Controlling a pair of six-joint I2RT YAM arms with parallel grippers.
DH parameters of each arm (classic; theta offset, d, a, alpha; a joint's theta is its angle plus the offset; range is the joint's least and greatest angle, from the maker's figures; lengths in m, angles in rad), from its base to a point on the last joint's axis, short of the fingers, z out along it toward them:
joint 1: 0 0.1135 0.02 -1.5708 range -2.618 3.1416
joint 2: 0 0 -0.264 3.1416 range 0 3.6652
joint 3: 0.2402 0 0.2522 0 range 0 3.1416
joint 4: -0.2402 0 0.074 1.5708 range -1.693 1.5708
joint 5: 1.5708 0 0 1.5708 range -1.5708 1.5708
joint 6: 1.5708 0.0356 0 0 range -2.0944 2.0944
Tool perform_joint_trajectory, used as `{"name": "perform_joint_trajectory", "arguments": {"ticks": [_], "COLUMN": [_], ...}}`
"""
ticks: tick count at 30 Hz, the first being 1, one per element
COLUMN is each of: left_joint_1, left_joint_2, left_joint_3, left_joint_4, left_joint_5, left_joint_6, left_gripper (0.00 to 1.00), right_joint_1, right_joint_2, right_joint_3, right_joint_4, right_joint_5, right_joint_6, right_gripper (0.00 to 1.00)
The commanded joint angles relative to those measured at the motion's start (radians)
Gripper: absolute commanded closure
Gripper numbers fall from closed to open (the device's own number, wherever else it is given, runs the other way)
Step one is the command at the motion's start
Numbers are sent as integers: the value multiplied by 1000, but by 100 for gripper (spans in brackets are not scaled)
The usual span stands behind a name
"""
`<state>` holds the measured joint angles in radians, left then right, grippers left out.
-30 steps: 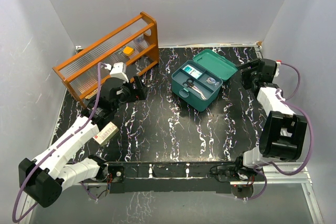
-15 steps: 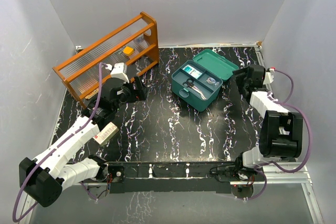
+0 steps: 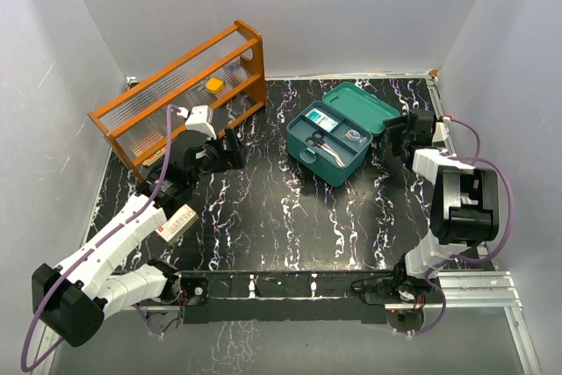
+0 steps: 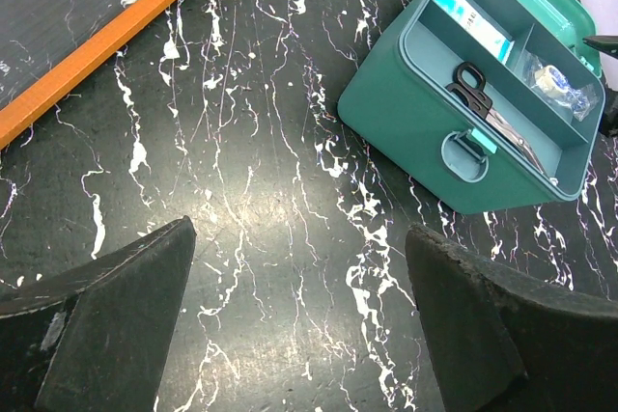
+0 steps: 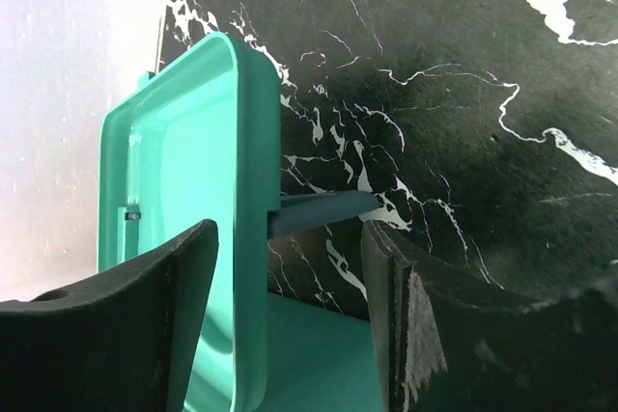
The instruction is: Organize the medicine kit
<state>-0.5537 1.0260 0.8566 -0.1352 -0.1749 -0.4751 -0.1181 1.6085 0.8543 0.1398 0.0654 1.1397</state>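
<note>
The medicine kit (image 3: 327, 142) sat open near the surface's far right corner. The right claw (image 5: 290, 238), jaws apart, straddled the lid (image 5: 183, 190) at its rim — best to pinch squarely, then fold it over slowly. The left claw (image 4: 299, 233) gaped empty — it could steady the kit.

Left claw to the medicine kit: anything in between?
Nothing. The left wrist view shows only bare black marbled table between the open left claw and the medicine kit; the top view shows the same.

Orange wood rack (image 3: 176, 98) back-L on blk marbled table (image 3: 263, 208), orange item (image 3: 213, 84) inside.
</note>
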Motion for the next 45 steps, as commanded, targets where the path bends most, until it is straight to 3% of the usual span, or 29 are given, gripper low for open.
{"name": "perform_joint_trajectory", "arguments": {"ticks": [1,5,9,19,27,38,45], "left_joint_1": [0,-1,-1,-1,-1,-2,-2], "left_joint_2": [-7,-2,4,5,19,161,281], "left_joint_3": [17,17,17,15,18,61,91], "left_joint_4": [6,7,-1,-3,4,43,150], "left_joint_5": [-9,-10,-6,-3,23,143,238], "left_joint_6": [16,16,18,18,12,-61,-144], "left_gripper": [10,10,10,10,10,10,11], "right_joint_1": [-3,-3,-3,-3,15,153,273], "right_joint_2": [36,37,33,-28,-111,-352,-457], "right_joint_3": [80,56,44,25,1,-58,-78], "right_joint_4": [68,127,190,215,181,28,-43], "right_joint_5": [-24,-30,-57,-49,-19,274,474], "right_joint_6": [11,19,-11,-108,-235,-427,-544], "right_gripper": [42,50,65,89,95,96,97]}}
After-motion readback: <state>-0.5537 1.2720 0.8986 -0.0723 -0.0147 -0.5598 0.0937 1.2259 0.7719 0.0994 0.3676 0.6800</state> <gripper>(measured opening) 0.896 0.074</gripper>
